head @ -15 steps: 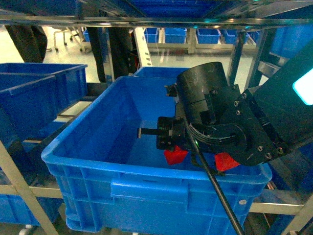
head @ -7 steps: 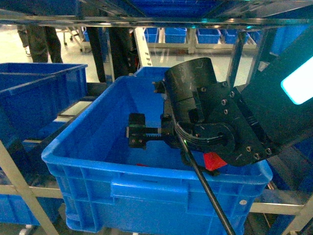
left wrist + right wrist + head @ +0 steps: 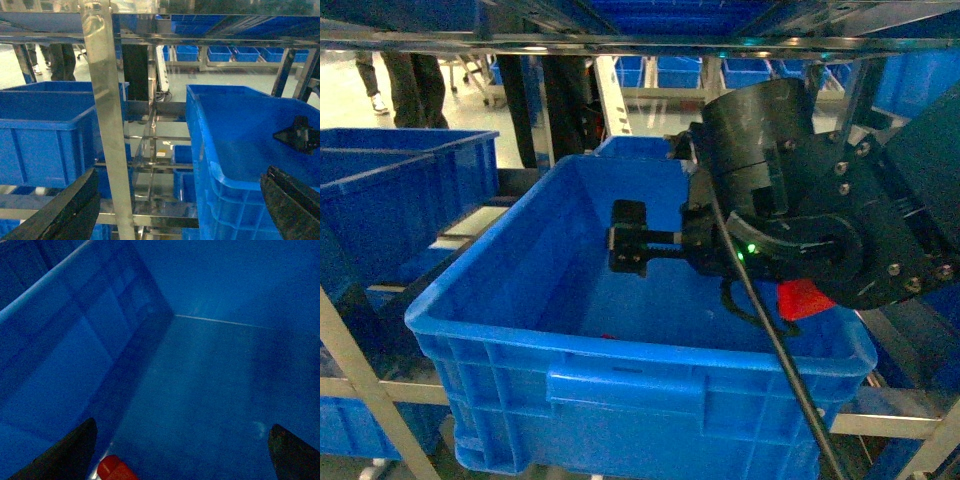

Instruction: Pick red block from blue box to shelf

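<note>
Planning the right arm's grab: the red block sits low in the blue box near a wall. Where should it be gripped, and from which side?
Probably from above: the red block lies on the floor of the blue box close to a wall, which blocks that side. Close the open right pincer on the two sides not facing the wall.
</note>
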### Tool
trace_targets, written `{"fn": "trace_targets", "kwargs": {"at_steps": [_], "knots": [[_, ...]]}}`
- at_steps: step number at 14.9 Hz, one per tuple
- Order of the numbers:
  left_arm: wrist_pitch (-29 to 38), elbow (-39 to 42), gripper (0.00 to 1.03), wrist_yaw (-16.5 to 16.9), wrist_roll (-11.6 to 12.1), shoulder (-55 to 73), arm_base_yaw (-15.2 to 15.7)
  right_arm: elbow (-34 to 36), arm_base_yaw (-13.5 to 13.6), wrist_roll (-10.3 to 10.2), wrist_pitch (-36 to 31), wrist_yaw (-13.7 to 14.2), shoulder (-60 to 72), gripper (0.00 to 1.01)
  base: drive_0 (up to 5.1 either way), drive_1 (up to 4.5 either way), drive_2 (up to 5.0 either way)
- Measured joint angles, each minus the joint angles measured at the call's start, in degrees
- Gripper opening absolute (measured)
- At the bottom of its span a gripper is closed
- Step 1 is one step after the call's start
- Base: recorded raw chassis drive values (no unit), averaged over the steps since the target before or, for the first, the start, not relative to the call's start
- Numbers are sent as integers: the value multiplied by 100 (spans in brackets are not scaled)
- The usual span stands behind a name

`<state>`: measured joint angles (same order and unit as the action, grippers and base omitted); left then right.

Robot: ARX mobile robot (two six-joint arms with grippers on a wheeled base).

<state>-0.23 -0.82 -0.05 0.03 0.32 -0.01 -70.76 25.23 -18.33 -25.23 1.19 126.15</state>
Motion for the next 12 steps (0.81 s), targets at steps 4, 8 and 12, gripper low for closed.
{"fn": "trace_targets", "kwargs": {"at_steps": [4, 8, 12], "knots": [[0, 0, 98, 0, 0, 2, 0, 1220, -76, -170, -483, -275, -1300, 98, 0, 0, 0], [2, 0, 98, 0, 0, 2, 0, 1744, -9, -229, -597, -310, -1768, 98, 0, 0, 0], [0, 0, 98, 0, 0, 2, 0, 2728, -20, -352, -796, -291, -2634, 98, 0, 0, 0]]}}
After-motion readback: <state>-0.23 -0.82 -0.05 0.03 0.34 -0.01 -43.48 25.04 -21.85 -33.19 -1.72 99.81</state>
